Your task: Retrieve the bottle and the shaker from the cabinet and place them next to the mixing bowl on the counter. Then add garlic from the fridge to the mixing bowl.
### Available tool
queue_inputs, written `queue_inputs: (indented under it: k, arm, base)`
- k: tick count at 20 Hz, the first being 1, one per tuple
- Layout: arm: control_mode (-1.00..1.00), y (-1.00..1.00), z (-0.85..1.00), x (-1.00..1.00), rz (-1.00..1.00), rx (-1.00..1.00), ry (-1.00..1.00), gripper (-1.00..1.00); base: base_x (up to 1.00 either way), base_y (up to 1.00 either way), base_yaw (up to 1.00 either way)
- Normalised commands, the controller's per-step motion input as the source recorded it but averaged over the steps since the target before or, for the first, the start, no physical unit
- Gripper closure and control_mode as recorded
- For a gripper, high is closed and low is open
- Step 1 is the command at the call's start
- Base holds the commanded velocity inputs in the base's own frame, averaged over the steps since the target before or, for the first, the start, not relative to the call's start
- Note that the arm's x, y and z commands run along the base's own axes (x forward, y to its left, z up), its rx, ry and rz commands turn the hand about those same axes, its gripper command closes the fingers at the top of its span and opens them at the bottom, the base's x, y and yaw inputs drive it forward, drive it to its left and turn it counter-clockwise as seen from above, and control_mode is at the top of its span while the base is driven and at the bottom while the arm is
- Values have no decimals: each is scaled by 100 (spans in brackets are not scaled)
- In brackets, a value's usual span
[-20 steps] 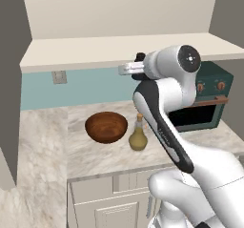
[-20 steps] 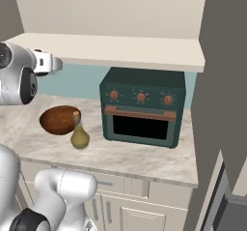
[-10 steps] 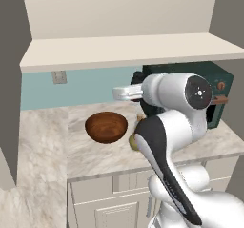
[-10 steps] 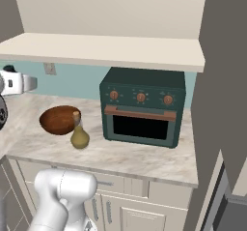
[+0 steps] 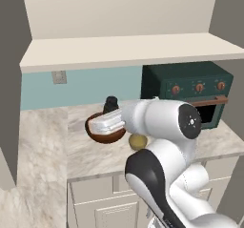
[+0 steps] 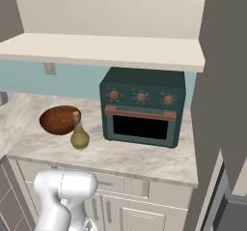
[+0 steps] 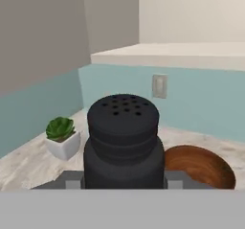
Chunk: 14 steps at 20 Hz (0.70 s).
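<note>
While shaker (image 7: 122,139) sits clamped in end effector (image 5: 110,108), arm hangs low over desk (image 5: 43,141), to the left of mixing bowl (image 5: 106,132). Bottle (image 6: 79,134) stands upright on desk, touching or just beside bowl's near right edge. Step in hand, as judged: set shaker down beside bowl. Do it well: keep shaker upright, lower to bare desk on bowl's free side, away from bottle and small potted plant (image 7: 61,136). Release only once base rests flat; lift straight up. Garlic from fridge follows.
</note>
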Motion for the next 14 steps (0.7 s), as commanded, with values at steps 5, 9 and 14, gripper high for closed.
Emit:
queue_inputs:
  k: [5, 9, 14]
  arm:
    - [-100, 82, -29, 0, 17, -1, 17, 100]
    - [-100, 30, -7, 4, 0, -1, 6, 100]
    - [-100, -3, -21, 17, -11, 0, 0, 100]
  base:
    - [0, 0, 0]
    - [0, 0, 0]
    - [0, 0, 0]
